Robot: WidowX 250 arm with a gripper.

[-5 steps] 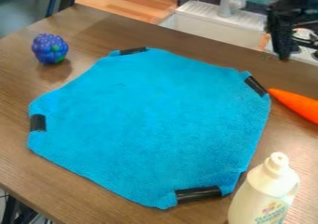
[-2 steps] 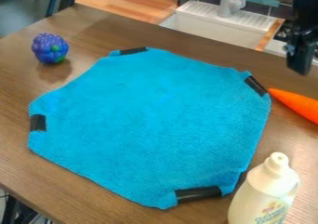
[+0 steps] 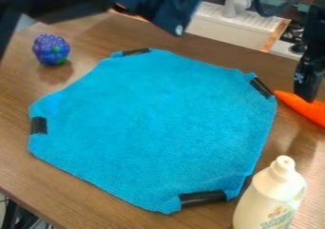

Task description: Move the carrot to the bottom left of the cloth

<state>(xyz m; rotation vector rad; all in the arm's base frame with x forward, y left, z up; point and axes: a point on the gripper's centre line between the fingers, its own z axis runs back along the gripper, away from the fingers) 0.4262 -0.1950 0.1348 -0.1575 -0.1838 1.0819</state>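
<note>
Gripper [image 3: 309,91] opening: can't tell from my cam, nor whether it has hold of anything. It's lower vs. prev. frames, tip out of view, so I judge I'm lining up the pick. Arm [image 3: 155,4] has swung in up top (bulky thing). Carrot's unmoved on the table [image 3: 82,202], R of the cloth [image 3: 152,128]: bright orange, smooth, narrow end twd the cloth's edge.
</note>
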